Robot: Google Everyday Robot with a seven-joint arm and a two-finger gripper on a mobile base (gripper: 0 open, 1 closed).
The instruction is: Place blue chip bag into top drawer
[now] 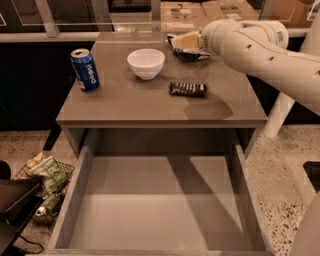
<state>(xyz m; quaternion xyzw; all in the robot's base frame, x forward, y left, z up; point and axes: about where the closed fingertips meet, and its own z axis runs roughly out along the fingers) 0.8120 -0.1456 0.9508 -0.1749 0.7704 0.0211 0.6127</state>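
The blue chip bag point(192, 54) lies crumpled at the back right of the grey table point(125, 102), dark navy, partly hidden by my gripper. My gripper point(184, 40), pale yellow at the end of the white arm point(250, 42), is right over the bag's back edge and seems to touch it. The top drawer point(150, 200) is pulled out wide below the table's front edge; its flat grey bottom holds nothing.
A white bowl point(145, 63) stands at mid-back, a blue soda can point(85, 69) at the left, a small dark striped candy bar point(188, 89) right of centre. A basket with snack packets point(46, 180) sits on the floor at the left. Cardboard boxes point(200, 10) stand behind the table.
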